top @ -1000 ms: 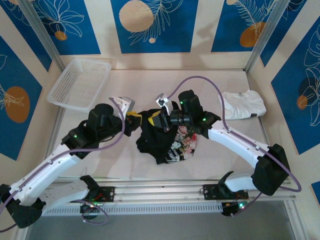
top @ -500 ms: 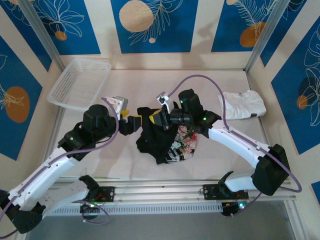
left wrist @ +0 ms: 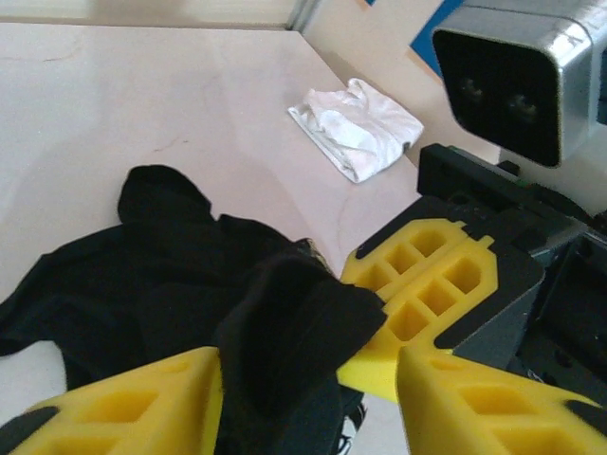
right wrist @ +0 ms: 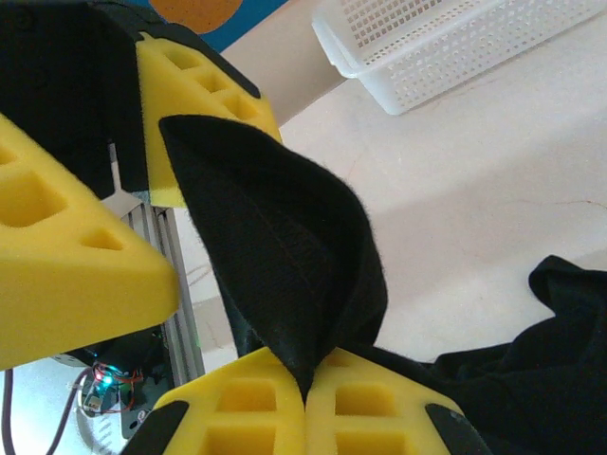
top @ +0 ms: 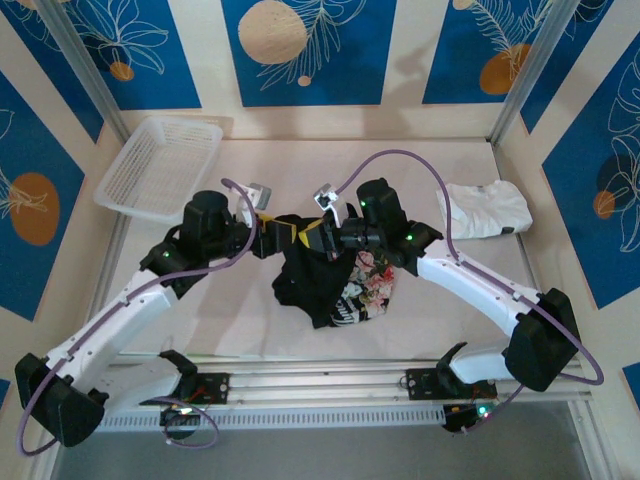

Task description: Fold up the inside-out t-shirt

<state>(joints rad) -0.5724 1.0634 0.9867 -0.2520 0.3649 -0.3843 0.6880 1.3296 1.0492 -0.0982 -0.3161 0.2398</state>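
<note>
The black soft cloth t-shirt (top: 318, 285) with a pink-and-white floral print lies bunched in a heap at the middle of the pale table (top: 420, 165), between the two arms, with part of the print showing on its right side. The heap is not spread flat, so the step in hand looks like an early one: getting two grips on the garment so it can be opened out before any fold. The right gripper (right wrist: 305, 393) has its jaws pressed together on a peak of black cloth at the far-left top of the heap, and the fabric rises from the pinch in a pointed fold. The left gripper (left wrist: 308, 374) faces it from the left, almost touching, with its jaws apart on either side of that same fold. One yellow foam pad is against the cloth and the other stands clear of it, so nothing is clamped there. The next move probably calls for the left jaws to close on the fold just beside the right gripper's pinch without catching the other foam pads. The two grippers would then draw apart along the edge to stretch the t-shirt open and lay it flat. The small white folded garment (top: 487, 210) at the far right and the white plastic mesh basket (top: 160, 165) at the far left sit well apart from the work.
</note>
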